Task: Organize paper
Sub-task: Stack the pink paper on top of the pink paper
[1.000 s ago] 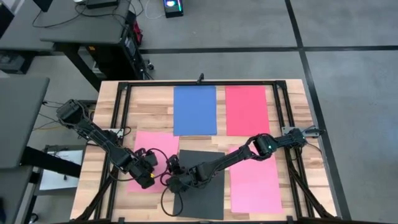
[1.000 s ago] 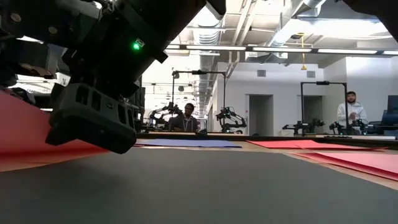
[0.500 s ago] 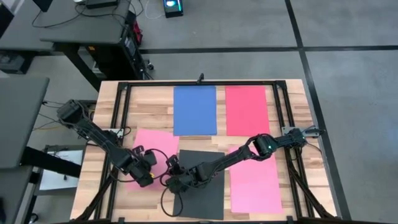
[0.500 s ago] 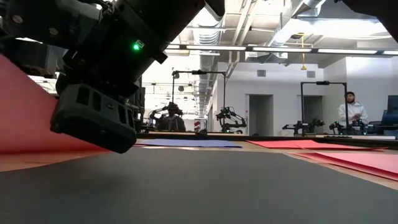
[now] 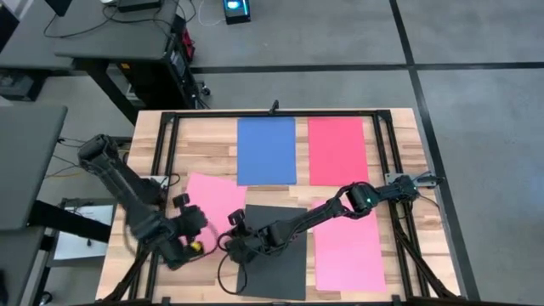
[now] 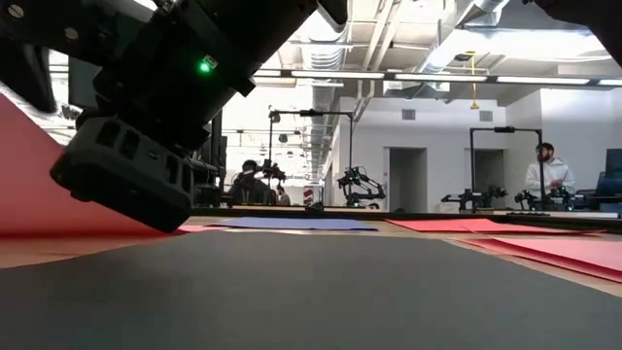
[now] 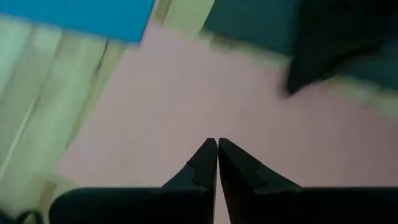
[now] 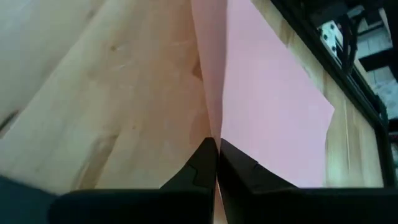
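A pink sheet of paper [image 5: 217, 191] lies left of centre, its near part raised off the wood. In the low view the pink sheet [image 6: 39, 185] slopes up toward the left. My left gripper [image 5: 192, 224] is shut at its near left part. My right gripper [image 5: 230, 235] is shut at its near right edge, reaching over the black sheet [image 5: 276, 251]. A blue sheet [image 5: 266, 150] and a red sheet [image 5: 337, 150] lie flat at the far side. A second pink sheet [image 5: 348, 246] lies flat at the near right. My left gripper [image 7: 216, 146] is shut on the pink sheet's near left part [image 7: 214, 124], slanting down at it. The fingers hide the place of contact itself. That part of the sheet is raised, and its far edge [image 5: 212, 178] rests on the table. My right gripper [image 8: 216, 146] pinches the pink sheet's near right edge [image 8: 211, 121] between its two fingers. It comes slanting down from the table's right. The sheet stands up on edge from the fingers and curves away over the wood.
A black metal frame [image 5: 170, 127] runs round the tabletop. My right arm [image 5: 297, 223] lies low across the black sheet. Bare wood [image 5: 136, 280] shows at the near left corner. People and other robot stations stand in the room beyond the table.
My left gripper has risen, tipping as it went. The pink sheet's near left part has gone up with it and slopes more steeply. The sheet's far edge has stayed on the table.
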{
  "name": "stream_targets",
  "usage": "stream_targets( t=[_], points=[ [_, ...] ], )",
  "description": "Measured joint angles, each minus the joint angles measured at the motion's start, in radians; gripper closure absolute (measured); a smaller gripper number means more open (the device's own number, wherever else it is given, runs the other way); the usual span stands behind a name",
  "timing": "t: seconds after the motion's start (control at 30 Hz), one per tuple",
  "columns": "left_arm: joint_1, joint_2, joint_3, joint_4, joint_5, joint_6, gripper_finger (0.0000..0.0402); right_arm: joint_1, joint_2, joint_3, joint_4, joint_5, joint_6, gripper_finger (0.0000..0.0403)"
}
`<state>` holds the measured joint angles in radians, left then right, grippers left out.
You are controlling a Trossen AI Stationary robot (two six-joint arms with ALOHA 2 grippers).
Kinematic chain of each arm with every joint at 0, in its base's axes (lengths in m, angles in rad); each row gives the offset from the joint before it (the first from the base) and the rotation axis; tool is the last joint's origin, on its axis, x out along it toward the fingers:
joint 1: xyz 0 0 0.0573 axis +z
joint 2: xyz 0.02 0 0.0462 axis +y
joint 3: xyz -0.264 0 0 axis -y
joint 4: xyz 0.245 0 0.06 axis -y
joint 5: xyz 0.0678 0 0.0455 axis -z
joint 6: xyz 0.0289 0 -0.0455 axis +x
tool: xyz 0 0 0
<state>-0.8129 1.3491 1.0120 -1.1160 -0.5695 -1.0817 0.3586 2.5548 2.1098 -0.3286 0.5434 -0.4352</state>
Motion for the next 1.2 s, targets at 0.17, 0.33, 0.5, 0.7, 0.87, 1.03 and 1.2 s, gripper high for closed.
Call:
stream_targets(
  t=[0.17,0.33,0.5,0.7,0.87,1.03,1.2],
  points=[
    [-0.158,0.0,0.095,-0.057,-0.171,-0.048,0.0402,-0.011,-0.014,0.0,-0.006,-0.001,0.078,0.0403],
    [-0.296,0.0,0.098,-0.108,-0.295,-0.101,0.0402,-0.021,-0.03,0.019,-0.011,-0.015,0.121,0.0403],
    [-0.369,-0.002,0.113,-0.146,-0.406,-0.086,0.0402,-0.037,-0.059,0.088,-0.059,-0.015,0.104,0.0403],
    [-0.374,-0.003,0.226,-0.32,-0.51,-0.086,0.0402,-0.056,-0.128,0.139,-0.119,0.027,0.02,0.0403],
    [-0.374,-0.004,0.358,-0.425,-0.623,-0.032,0.0402,-0.061,-0.212,0.141,-0.187,0.055,0.015,0.0403],
    [-0.374,-0.004,0.45,-0.405,-0.653,0.08,0.0402,-0.06,-0.25,0.143,-0.218,0.067,0.015,0.0403],
    [-0.373,-0.003,0.483,-0.442,-0.609,0.115,0.0401,-0.062,-0.248,0.141,-0.269,0.096,0.008,0.0403]
  ],
)
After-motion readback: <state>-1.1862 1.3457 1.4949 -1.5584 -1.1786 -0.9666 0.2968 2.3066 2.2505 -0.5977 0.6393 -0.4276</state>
